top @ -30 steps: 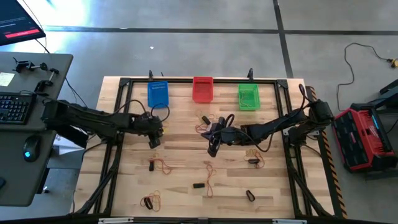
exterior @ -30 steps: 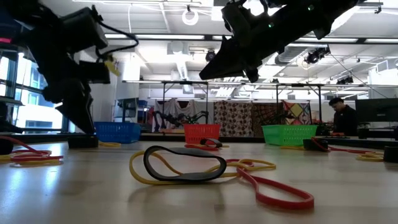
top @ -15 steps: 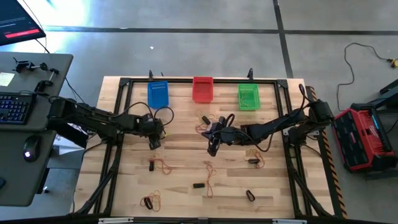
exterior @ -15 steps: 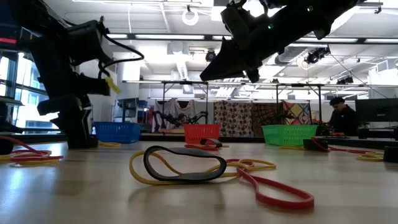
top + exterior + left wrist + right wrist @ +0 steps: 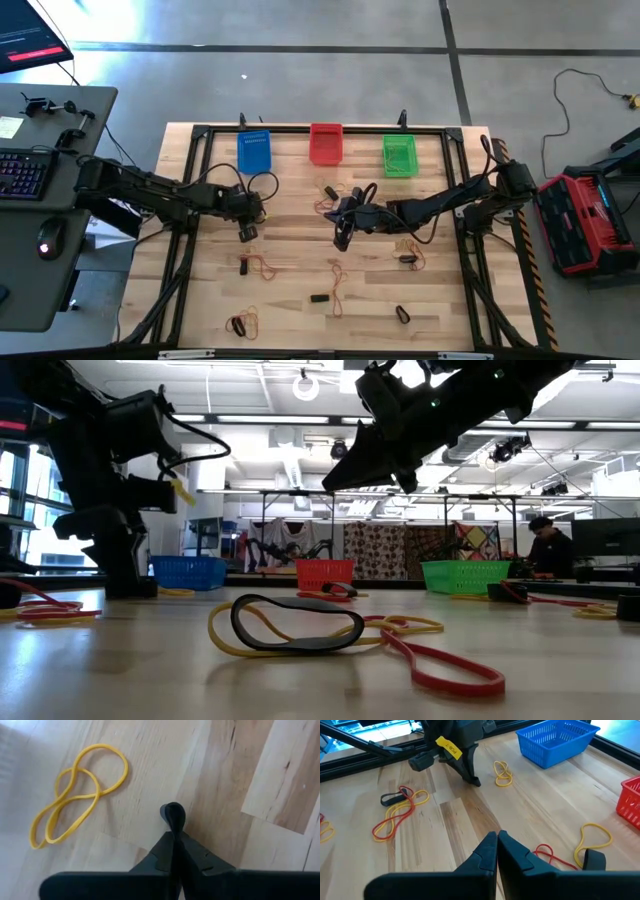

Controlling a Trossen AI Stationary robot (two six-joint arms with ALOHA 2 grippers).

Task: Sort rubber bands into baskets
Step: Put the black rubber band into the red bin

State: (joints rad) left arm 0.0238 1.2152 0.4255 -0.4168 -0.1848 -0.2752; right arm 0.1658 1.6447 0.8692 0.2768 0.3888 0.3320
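My left gripper (image 5: 175, 834) is down at the table top on the left side, shut on a small black rubber band (image 5: 172, 814). It also shows in the high view (image 5: 245, 232) and the low view (image 5: 128, 585). A yellow rubber band (image 5: 75, 790) lies flat on the wood just beside it. My right gripper (image 5: 497, 839) hangs shut and empty above the table's middle (image 5: 340, 242). The blue basket (image 5: 254, 151), the red basket (image 5: 326, 143) and the green basket (image 5: 399, 155) stand in a row along the far edge. My left gripper pinches the black rubber band between its two fingers, which slant steeply down from above. Only a short loop end (image 5: 173, 812) sticks out past the fingertips, right at the wood. The rest of the band is hidden between the fingers. Whether it is lifted clear, I cannot tell.
Loose rubber bands lie scattered on the wood: a red and yellow tangle (image 5: 258, 265), a red loop (image 5: 338, 285), black ones (image 5: 320, 297) (image 5: 402, 314), a cluster near the red basket (image 5: 330, 195), and more at the right (image 5: 405, 250). A black frame (image 5: 190, 180) borders the table.
My left gripper has sunk to the table top beside the yellow band, tipped a little steeper, and shut on the black band. My right gripper has kept still above the middle of the table.
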